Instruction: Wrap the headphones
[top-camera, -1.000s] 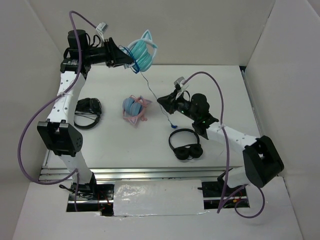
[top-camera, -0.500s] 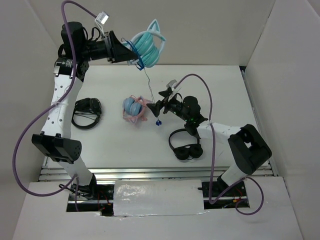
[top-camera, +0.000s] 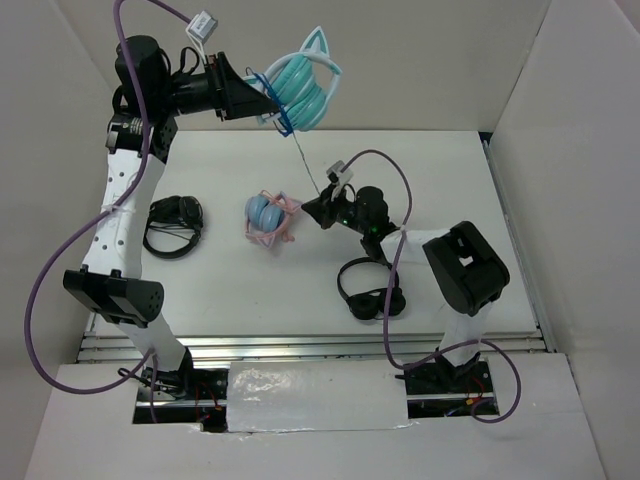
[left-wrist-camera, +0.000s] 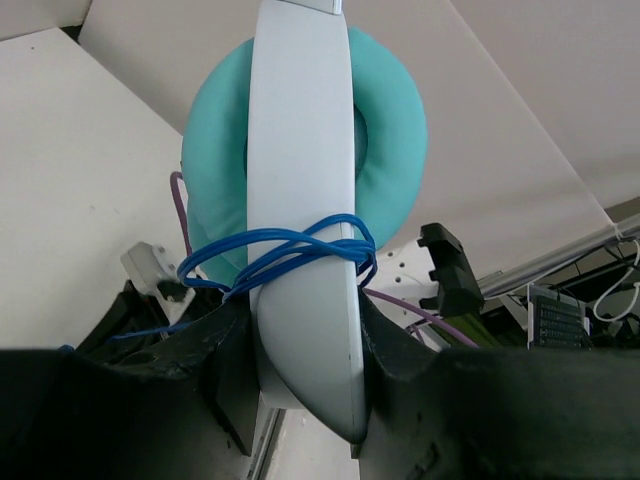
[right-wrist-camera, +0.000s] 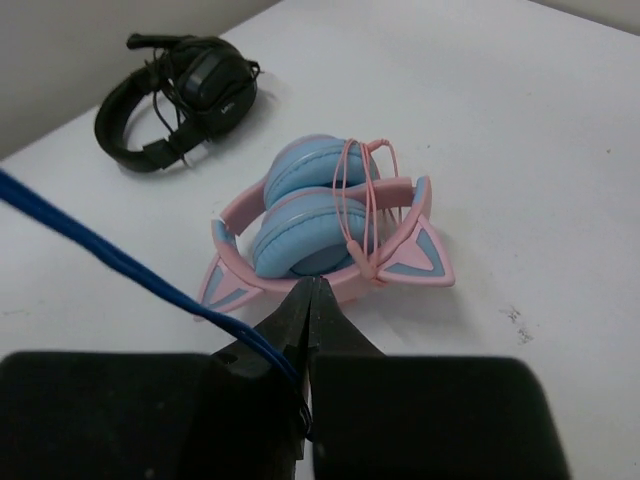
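The teal cat-ear headphones (top-camera: 305, 88) hang in the air at the back left, held by my left gripper (top-camera: 262, 105), which is shut on their pale band (left-wrist-camera: 300, 250). The blue cable (left-wrist-camera: 275, 255) is looped a few times round the band and the teal cups (left-wrist-camera: 395, 130). From there the cable (top-camera: 308, 165) runs down taut to my right gripper (top-camera: 316, 210), which is shut on it low over the table; it shows in the right wrist view (right-wrist-camera: 120, 265) entering the closed jaws at their left side. The plug is hidden.
A blue-cupped pair with a pink cat-ear band (top-camera: 268, 219) lies mid-table, right in front of the right gripper (right-wrist-camera: 315, 295). Black headphones (top-camera: 370, 290) lie at the left (top-camera: 175, 222) and near the right arm. White walls stand on the back and both sides.
My left gripper has raised and turned the teal headphones to the right. My right gripper has moved down along the cable, which is now taut, and the plug no longer shows.
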